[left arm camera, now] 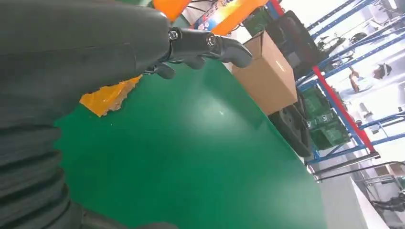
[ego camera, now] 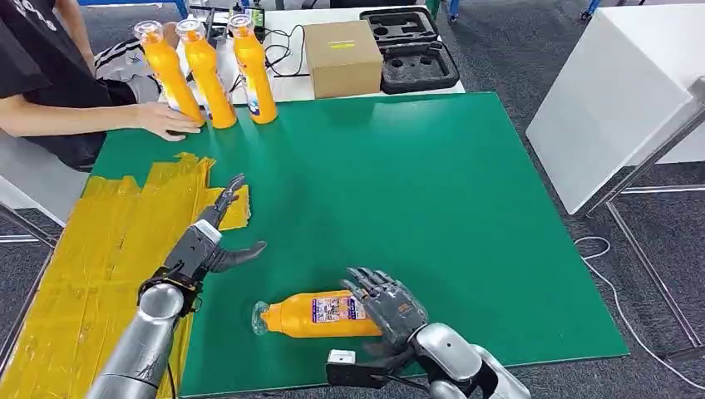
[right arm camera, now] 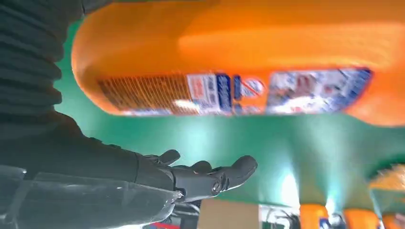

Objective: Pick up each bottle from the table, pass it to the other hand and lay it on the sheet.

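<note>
Lying bottle: you see an orange bottle (ego camera: 320, 315) on its side near the front edge of the green table (ego camera: 432, 191), clear cap end pointing toward the robot's left, a blue, white and orange label on its upward face; in the right wrist view the same bottle (right arm camera: 239, 52) shows close up, its label blurred.
Standing bottles: you have three more orange bottles (ego camera: 213, 75) upright in a row at the far left corner of the table, clear caps on top; a person's hand (ego camera: 166, 121) rests at the base of the leftmost one.
Right hand: your right hand (ego camera: 391, 303) sits at the base end of the lying bottle, fingers (ego camera: 366, 278) spread and curved over it; you cannot tell whether they touch it, and in the right wrist view the fingers (right arm camera: 215, 174) stand apart from the bottle with green table between.
Left hand: your left hand (ego camera: 208, 241) hovers over the sheet's right edge and the green mat beside it, fingers spread, thumb out, holding nothing.
Sheet: you see a wrinkled yellow sheet (ego camera: 91, 249) covering the left strip of the table, with no bottle on it.
Table and room: beyond the green mat stand a cardboard box (ego camera: 341, 56) and a black foam tray (ego camera: 411, 46) on a white top; a white table (ego camera: 615, 100) is to the right, grey floor around.
</note>
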